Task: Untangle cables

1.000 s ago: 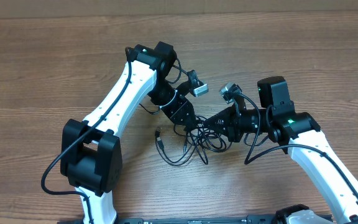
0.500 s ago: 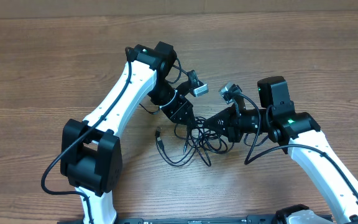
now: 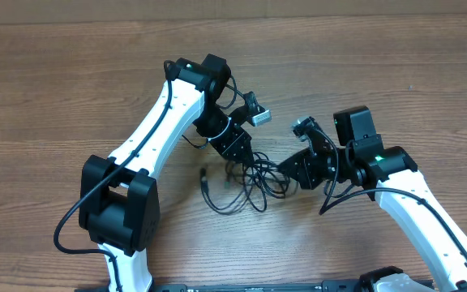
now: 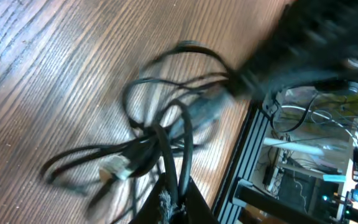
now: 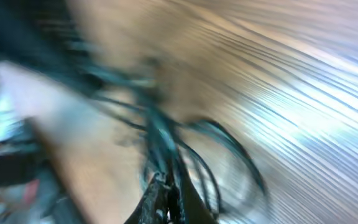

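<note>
Overhead, left to right: free plug (image 3: pixel 205 173) hangs above the table (image 3: pixel 47 89) just left of centre. Next, the left gripper (image 3: pixel 244 160), slightly above centre. Its jaws look clamped on a strand of the cables (image 3: pixel 246 195), and its wrist view shows cords running straight into the closed fingertips (image 4: pixel 188 202) at bottom centre. The cables sit mid-frame as one knot of loops between both grippers, spilling toward lower centre. Right of the knot, the right gripper (image 3: pixel 284 165) seems pinched on strands too, but its wrist view is badly smeared, so low confidence.

We read the step as pulling the knot apart. We'd anchor with the left and draw the right toward frame right, slow and low, watching which loop tightens. If one cinches, we'd stop, slacken, regrip nearer the plug and feed it through. No yanking: thin cords slip, or the whole bundle drags.
</note>
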`<state>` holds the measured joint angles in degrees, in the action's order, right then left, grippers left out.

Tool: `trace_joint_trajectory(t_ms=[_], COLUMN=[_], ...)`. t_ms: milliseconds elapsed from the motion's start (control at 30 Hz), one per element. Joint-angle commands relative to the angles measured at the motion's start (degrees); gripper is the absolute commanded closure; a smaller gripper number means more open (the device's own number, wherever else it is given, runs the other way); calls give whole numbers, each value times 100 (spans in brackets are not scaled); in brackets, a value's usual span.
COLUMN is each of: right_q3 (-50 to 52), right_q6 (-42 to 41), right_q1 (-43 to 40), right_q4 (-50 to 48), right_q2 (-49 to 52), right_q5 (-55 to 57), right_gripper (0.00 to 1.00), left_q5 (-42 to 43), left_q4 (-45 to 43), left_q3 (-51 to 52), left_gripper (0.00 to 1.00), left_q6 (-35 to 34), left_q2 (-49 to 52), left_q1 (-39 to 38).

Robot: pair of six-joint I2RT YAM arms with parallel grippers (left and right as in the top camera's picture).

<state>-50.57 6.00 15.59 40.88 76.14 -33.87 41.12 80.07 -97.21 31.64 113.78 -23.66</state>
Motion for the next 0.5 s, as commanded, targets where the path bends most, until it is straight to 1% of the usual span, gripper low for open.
trace_joint_trajectory(t_ms=[0, 33, 133, 233, 300, 367, 400, 433, 467], right_q3=[-2, -2, -2, -2, -2, -2, -2, -2, -2], right_q6=[-914, -1082, -1263, -1681, -1989, -2124, -2116, -2055, -1884], right_q1=[9, 9, 9, 9, 9, 9, 9, 9, 9], right_q4=[179, 254, 420, 612, 732, 754, 678, 573, 442], right_q2=[-13, -13, -13, -13, -13, -13, -13, -13, -13], right_q5=[2328, 2734, 3423, 4164, 4516, 4551, 4371, 4065, 3558], right_gripper=[96, 96, 96, 96, 96, 96, 94, 83, 78], left_q5=[-66, -66, -66, -66, -68, -66, -66, -66, -66], left_q4=[4, 7, 7, 9, 24, 37, 44, 46, 46], left_q3=[42, 42, 42, 42, 42, 42, 42, 42, 42], left_gripper=[96, 96, 96, 96, 96, 96, 96, 96, 96], left_q6=[-42, -42, -42, -42, -39, -42, -42, -42, -42], left_q2=[-170, -170, -170, -170, -170, -170, -170, -170, -170], left_q1=[-24, -26, -26, -26, -24, -26, -26, -26, -26])
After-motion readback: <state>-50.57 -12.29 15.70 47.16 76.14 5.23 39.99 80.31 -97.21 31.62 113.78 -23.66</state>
